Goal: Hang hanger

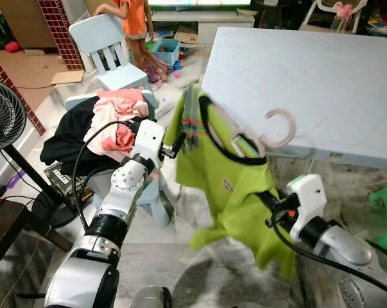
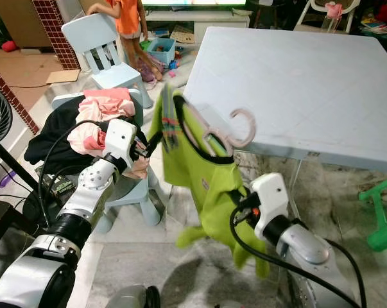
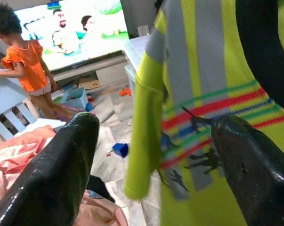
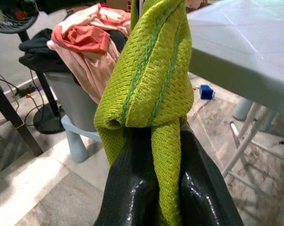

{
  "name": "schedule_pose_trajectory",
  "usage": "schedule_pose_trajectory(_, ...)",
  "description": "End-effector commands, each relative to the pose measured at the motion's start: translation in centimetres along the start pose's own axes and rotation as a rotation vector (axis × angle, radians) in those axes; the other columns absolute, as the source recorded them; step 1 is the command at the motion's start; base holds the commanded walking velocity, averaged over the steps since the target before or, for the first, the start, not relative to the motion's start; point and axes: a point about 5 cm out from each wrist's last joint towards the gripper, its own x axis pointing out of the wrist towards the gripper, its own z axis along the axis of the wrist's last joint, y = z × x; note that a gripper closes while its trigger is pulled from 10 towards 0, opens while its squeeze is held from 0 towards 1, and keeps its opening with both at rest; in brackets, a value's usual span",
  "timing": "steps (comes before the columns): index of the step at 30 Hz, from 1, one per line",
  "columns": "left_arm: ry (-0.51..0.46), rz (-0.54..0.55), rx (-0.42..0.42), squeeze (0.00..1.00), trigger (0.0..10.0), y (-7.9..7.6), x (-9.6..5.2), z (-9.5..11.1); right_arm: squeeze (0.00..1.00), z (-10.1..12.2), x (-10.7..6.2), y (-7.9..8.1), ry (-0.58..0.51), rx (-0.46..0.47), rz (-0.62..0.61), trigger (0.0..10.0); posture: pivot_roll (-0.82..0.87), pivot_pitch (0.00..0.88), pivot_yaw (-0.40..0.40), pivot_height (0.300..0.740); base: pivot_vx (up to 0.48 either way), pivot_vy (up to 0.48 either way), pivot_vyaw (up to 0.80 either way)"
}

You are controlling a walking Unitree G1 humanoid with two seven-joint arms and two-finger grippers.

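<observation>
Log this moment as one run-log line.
step: hang hanger | right gripper: shut on green shirt | left gripper: open at shirt's striped sleeve | pink hanger: hook free in the air

The pink hanger [image 1: 270, 133] mostly disappears inside the lime green shirt [image 1: 235, 192]; just the hook and a bit of the neck poke out, and they're smeared by motion blur. The shirt's outline is fuzzy too, especially the striped sleeve.

The right gripper [image 4: 153, 188] is bunched up in the fabric, so the fingertips are buried in it and cut off at the wrist picture's bottom edge. The left gripper [image 3: 151, 155] has both fingers running off the frame.

The person [image 1: 134, 19] in the orange top is chopped off by the top edge of the head views. The black fan [image 1: 2, 115] is cut by the left edge.
</observation>
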Motion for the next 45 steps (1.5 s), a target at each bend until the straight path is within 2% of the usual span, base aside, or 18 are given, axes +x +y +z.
schedule_pose_trajectory(1,-0.022,0.008,-0.002,0.0,10.0,0.2,0.2,0.6,0.0,0.6,0.2,0.4,-0.024,-0.022,0.006,10.0,-0.11,0.0,0.047,0.74,0.0,0.0,0.0)
schedule_pose_trajectory(12,-0.031,-0.035,-0.025,0.0,10.0,-1.1,1.0,1.1,0.0,0.0,0.8,1.9,0.012,-0.026,0.107,10.0,-0.11,0.0,0.048,0.74,0.0,0.0,0.0)
schedule_pose_trajectory(22,-0.029,-0.052,-0.031,0.0,10.0,-1.6,1.3,1.2,0.0,-0.5,1.2,2.5,0.032,-0.025,0.137,10.0,-0.11,0.0,0.05,0.74,0.0,0.0,0.0)
schedule_pose_trajectory(23,-0.022,-0.052,-0.031,0.0,6.7,-1.5,1.3,1.1,0.0,-0.6,1.0,2.5,0.036,-0.024,0.142,10.0,-0.11,0.0,0.05,0.74,0.0,0.0,0.0)
schedule_pose_trajectory(24,-0.016,-0.05,-0.033,0.0,2.4,-1.4,1.2,0.9,0.0,-0.7,0.9,2.6,0.038,-0.024,0.142,10.0,-0.11,0.0,0.05,0.74,0.0,0.0,0.0)
schedule_pose_trajectory(25,-0.015,-0.047,-0.035,0.0,2.4,-1.4,1.1,0.9,0.0,-0.7,0.9,2.6,0.038,-0.024,0.142,10.0,-0.11,0.0,0.05,0.74,0.0,0.0,0.0)
schedule_pose_trajectory(26,-0.011,-0.046,-0.033,0.0,0.0,-1.3,1.1,0.7,0.0,-0.7,0.8,2.4,0.04,-0.025,0.135,10.0,-0.11,0.0,0.052,0.74,0.0,0.0,0.0)
schedule_pose_trajectory(30,0.0,-0.049,-0.03,0.0,0.0,-1.2,0.8,0.3,0.0,-0.7,0.7,1.9,0.04,-0.02,0.101,10.0,-0.11,0.0,0.052,0.74,0.0,0.0,0.0)
schedule_pose_trajectory(45,0.02,-0.049,-0.011,0.0,0.0,-0.8,0.6,-0.1,0.0,-0.6,0.7,1.8,0.034,-0.018,0.098,10.0,-0.11,0.0,0.051,0.74,0.0,0.0,0.0)
